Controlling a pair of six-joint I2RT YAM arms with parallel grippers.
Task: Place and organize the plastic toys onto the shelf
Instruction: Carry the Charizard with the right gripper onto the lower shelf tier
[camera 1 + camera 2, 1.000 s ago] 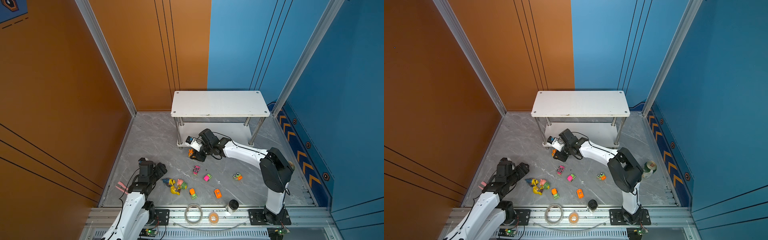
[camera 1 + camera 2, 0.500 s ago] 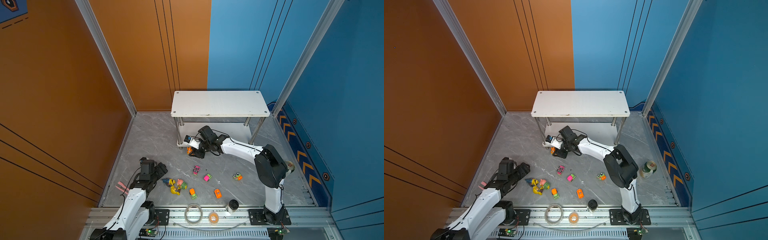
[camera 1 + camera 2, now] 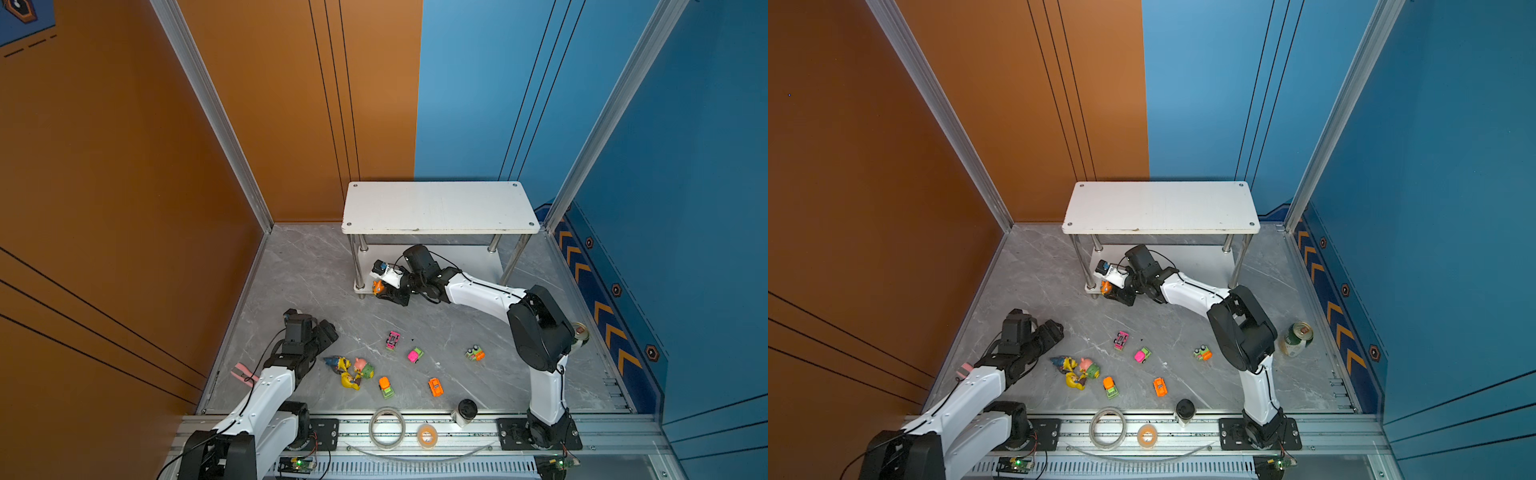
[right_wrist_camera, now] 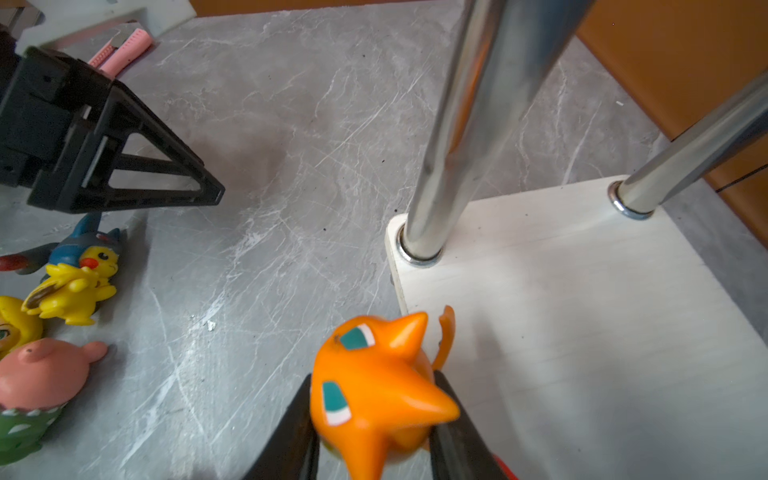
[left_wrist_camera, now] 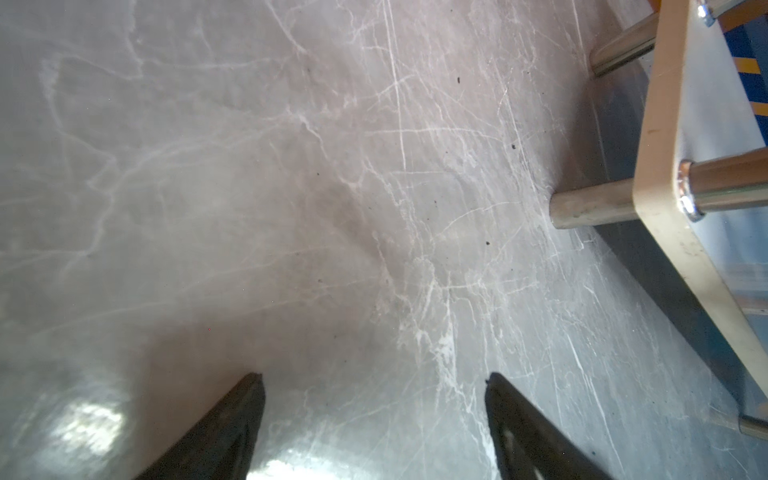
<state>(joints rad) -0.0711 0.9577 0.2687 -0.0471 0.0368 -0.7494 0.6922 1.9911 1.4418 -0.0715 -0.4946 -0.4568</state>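
Right claw (image 4: 374,378) pinching orange figurine (image 4: 376,403), shelf (image 4: 582,316) lower-board corner just beside it. Left claw (image 5: 374,376) spread, low over bench (image 5: 291,166), figurine cluster (image 3: 351,370) near its tips.

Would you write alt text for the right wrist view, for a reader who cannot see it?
The right gripper is shut on an orange figurine near a corner of the lower board of the shelf, beside a chrome post. A yellow figurine and a pink figurine rest on the grey floor.
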